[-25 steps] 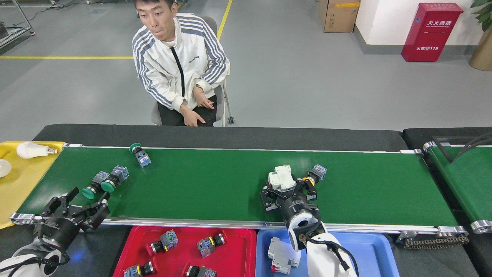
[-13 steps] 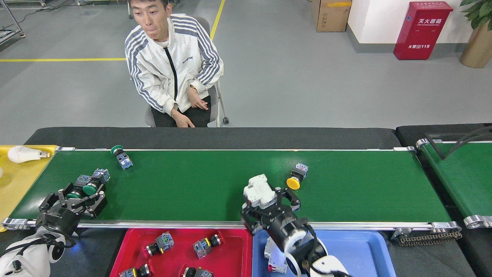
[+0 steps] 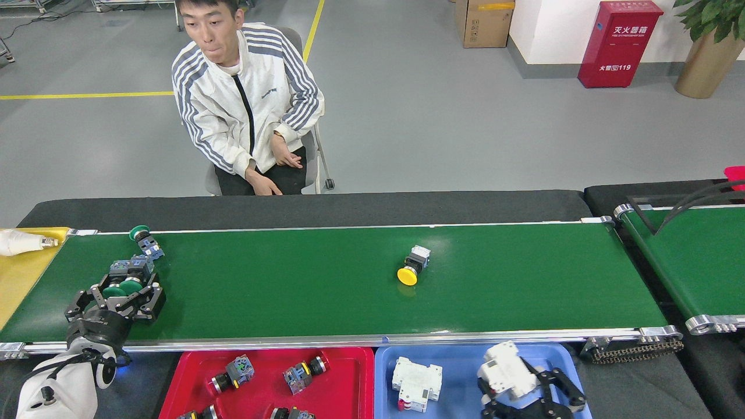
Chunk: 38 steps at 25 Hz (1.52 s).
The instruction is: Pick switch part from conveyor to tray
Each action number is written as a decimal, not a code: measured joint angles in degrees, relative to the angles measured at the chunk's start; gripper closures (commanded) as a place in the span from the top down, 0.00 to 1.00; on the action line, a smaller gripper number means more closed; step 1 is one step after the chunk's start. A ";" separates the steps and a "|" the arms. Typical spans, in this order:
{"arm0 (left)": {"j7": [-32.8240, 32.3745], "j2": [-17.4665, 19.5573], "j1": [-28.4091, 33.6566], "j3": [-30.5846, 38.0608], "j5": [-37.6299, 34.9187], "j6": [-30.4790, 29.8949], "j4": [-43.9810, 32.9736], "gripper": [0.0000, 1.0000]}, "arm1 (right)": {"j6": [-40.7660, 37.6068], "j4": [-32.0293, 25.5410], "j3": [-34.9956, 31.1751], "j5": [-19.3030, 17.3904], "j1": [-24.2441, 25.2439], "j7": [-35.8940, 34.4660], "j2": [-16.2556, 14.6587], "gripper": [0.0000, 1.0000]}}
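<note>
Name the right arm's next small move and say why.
Probably open the right claw and let go of the white breaker. It is held between the fingers over the blue tray, beside another breaker already lying there, so it seems to have reached its bin.

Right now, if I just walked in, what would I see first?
The long glossy green conveyor belt across the middle, with a yellow-capped push-button switch lying alone on it. At its left end, the left hand sits around green-capped switches. At bottom right, the right hand holds a white boxy breaker over the blue plastic tray.
</note>
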 measured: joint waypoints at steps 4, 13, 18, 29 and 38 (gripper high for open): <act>-0.05 -0.09 0.80 -0.02 0.21 -4.57 -2.08 0.19 | 3.52 -0.02 -2.18 -0.02 -0.23 0.09 3.90 0.98; -0.09 1.22 36.57 2.64 0.42 -25.12 -57.80 0.32 | 15.96 -0.19 -2.40 -0.06 -1.63 0.51 4.53 0.98; -2.33 -1.84 51.97 2.91 0.16 -28.26 -75.86 1.00 | 16.48 -0.32 -2.44 -0.06 -1.68 0.81 4.26 0.98; -3.23 -10.00 51.86 15.77 0.15 -27.08 -74.49 1.00 | 14.22 -0.38 -1.50 -0.15 -3.47 2.63 3.90 0.98; -3.44 -7.21 51.79 25.20 0.15 -13.81 -62.43 1.00 | 11.99 -0.36 -1.43 -0.15 -3.40 2.77 3.71 0.98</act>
